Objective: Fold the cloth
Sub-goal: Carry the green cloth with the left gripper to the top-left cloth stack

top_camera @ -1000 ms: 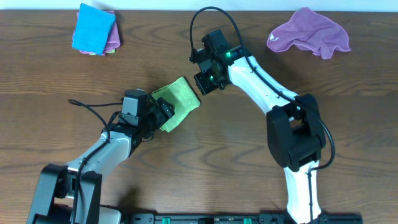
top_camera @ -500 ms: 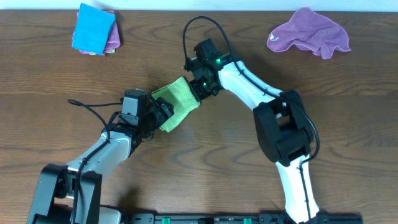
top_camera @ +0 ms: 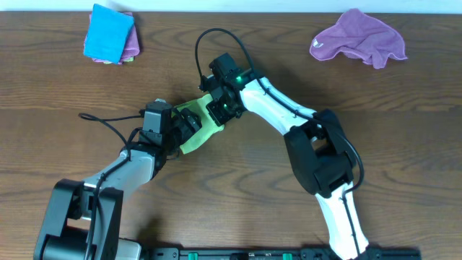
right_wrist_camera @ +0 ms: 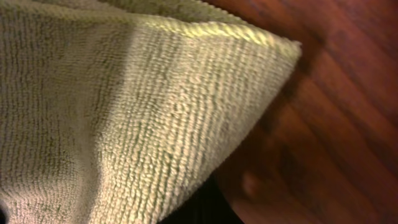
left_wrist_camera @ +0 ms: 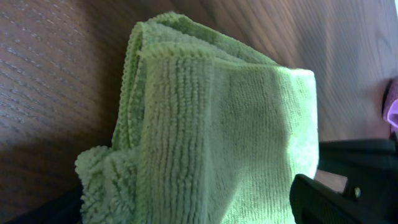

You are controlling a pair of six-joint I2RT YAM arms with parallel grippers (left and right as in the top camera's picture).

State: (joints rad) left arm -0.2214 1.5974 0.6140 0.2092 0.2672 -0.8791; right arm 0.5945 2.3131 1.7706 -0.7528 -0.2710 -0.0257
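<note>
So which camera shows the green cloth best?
The left wrist camera: the cloth fills the picture, folded layers and edges clear. Overhead it's small and partly covered. The right wrist shows only fuzzy fabric and one corner.

Right arm [top_camera: 278, 108] and left arm [top_camera: 119, 172]: white shells, black joints; looping black cables [top_camera: 202, 43]; green LED [top_camera: 232, 79] on the right one.

cloth [top_camera: 198, 136], overhead: only a green strip shows; rest sits under left end effector [top_camera: 189, 121] and right end effector [top_camera: 219, 110]
cloth, left wrist: cropped by bottom edge; layer count unclear
cloth, right wrist: fills left and middle, blurred lower left
right end effector: fingertips hidden under its own body overhead
left end effector: wrist view gives one dark finger [left_wrist_camera: 336, 199], cropped at bottom right
purple patch [left_wrist_camera: 393, 106]: clipped by right edge, unidentifiable
counter [top_camera: 404, 144], far-left corner: pinkish cloth [top_camera: 131, 45] mostly under blue cloth [top_camera: 108, 30]
</note>
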